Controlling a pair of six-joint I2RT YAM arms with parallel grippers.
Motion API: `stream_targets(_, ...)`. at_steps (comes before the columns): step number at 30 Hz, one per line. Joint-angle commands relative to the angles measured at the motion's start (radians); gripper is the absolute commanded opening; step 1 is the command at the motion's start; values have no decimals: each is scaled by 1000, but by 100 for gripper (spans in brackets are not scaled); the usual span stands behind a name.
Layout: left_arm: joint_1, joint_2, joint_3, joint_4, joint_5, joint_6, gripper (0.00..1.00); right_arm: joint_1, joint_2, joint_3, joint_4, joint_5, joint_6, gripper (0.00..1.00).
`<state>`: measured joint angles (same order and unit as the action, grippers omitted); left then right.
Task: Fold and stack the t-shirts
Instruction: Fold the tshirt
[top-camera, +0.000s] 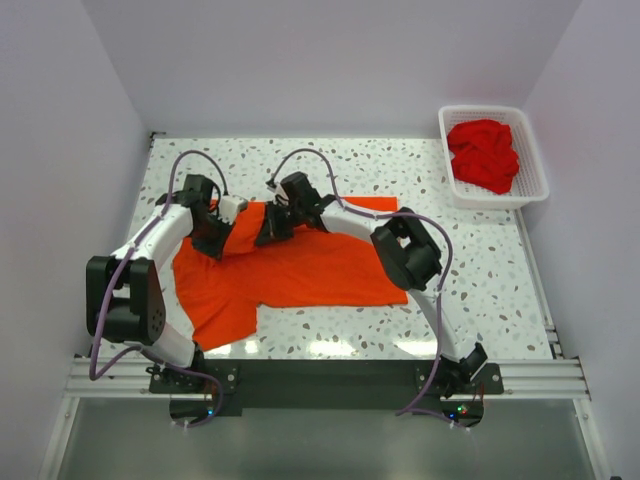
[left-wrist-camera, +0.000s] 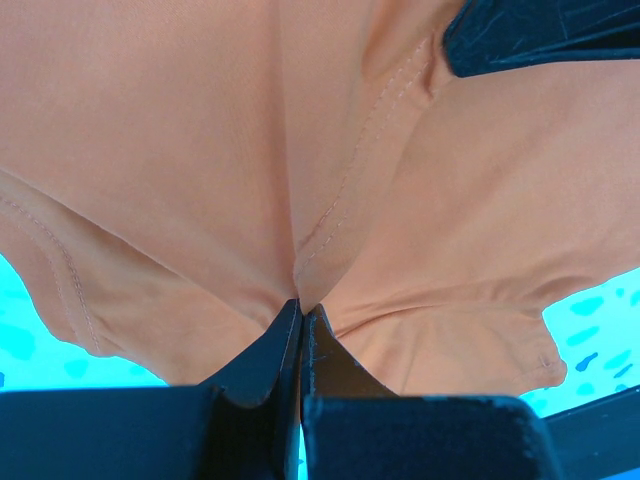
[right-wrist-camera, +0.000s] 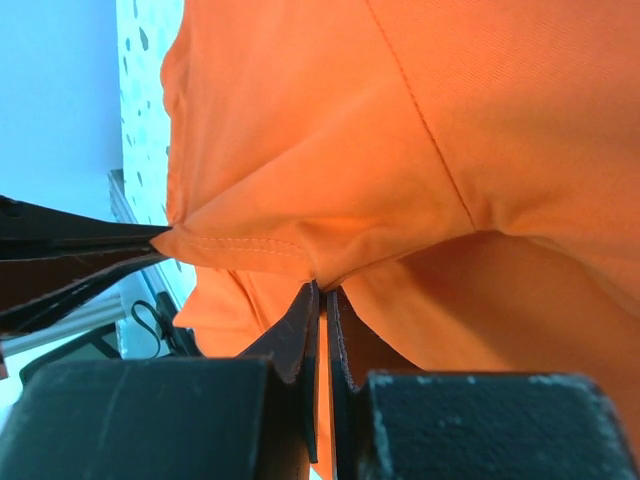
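Note:
The bright orange-red t-shirt (top-camera: 290, 270) lies spread on the speckled table (top-camera: 480, 290), one sleeve toward the front left. My left gripper (top-camera: 215, 242) is shut on the shirt's far left edge; in the left wrist view the cloth (left-wrist-camera: 200, 150) bunches into the closed fingertips (left-wrist-camera: 301, 308). My right gripper (top-camera: 270, 232) is shut on the hem of the shirt's far left sleeve; the right wrist view shows the cloth (right-wrist-camera: 400, 120) pinched at the fingertips (right-wrist-camera: 322, 292). Deeper red t-shirts (top-camera: 484, 153) lie crumpled in the basket.
A white plastic lattice basket (top-camera: 533, 190) stands at the table's back right corner. White walls close the back and both sides. The arm bases sit on a metal rail (top-camera: 320, 378) at the near edge.

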<state>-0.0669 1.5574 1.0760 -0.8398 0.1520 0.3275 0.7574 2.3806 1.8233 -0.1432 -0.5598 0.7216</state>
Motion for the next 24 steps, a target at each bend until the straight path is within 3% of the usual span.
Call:
stream_targets(1,-8,-37,32,-31,14,-34,0,-4,-84,-18,16,-6,-19,0)
stream_targets(12,-25,-85,65,-55,-25,-67,0,-18,-115,-53,53,-28,-8,0)
stream_targets(24,-63,-88,33,-77,24,-67,0,-24,-141,-101,45,-29,-37,0)
